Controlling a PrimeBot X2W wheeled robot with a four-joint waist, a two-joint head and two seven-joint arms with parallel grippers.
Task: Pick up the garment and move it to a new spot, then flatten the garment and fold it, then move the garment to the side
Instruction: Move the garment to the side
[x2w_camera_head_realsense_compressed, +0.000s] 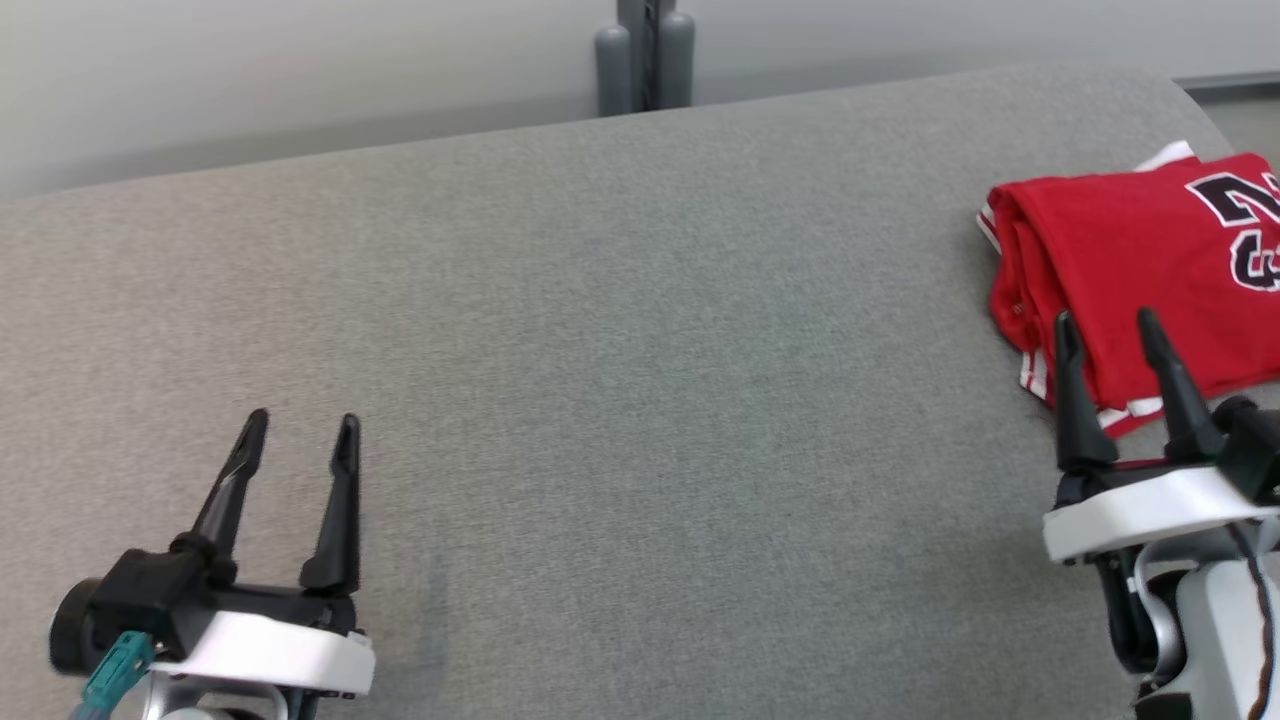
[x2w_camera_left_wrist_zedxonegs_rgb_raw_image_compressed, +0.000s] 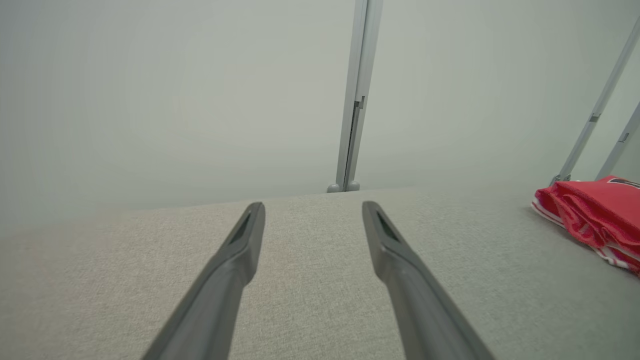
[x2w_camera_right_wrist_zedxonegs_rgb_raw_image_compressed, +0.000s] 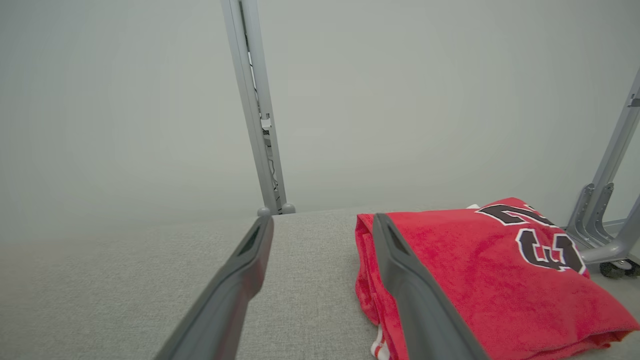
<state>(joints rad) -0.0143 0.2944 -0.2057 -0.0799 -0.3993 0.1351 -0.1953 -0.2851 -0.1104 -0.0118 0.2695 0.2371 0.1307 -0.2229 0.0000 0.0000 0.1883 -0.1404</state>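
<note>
The red jersey (x2w_camera_head_realsense_compressed: 1130, 250) sits folded at the side of the surface (x2w_camera_head_realsense_compressed: 600, 350), so the left pincer (x2w_camera_head_realsense_compressed: 303, 420) and right pincer (x2w_camera_head_realsense_compressed: 1106, 318) hang released and empty.

Red garment (x2w_camera_head_realsense_compressed: 1130, 250) runs off the head view's right side, so its black number (x2w_camera_head_realsense_compressed: 1245, 225) is chopped, can't read it all, and the right gripper (x2w_camera_head_realsense_compressed: 1104, 318) covers bits of its near hem.

The grey fabric surface (x2w_camera_head_realsense_compressed: 620, 350) lies open across its left and middle, leaving wide room for a gripper to pass. The folded red garment (x2w_camera_head_realsense_compressed: 1130, 250) takes up the right end, just ahead of the right gripper (x2w_camera_head_realsense_compressed: 1105, 318) with its fingers spread, and a grey post (x2w_camera_head_realsense_compressed: 645, 60) stands behind the far edge.
</note>
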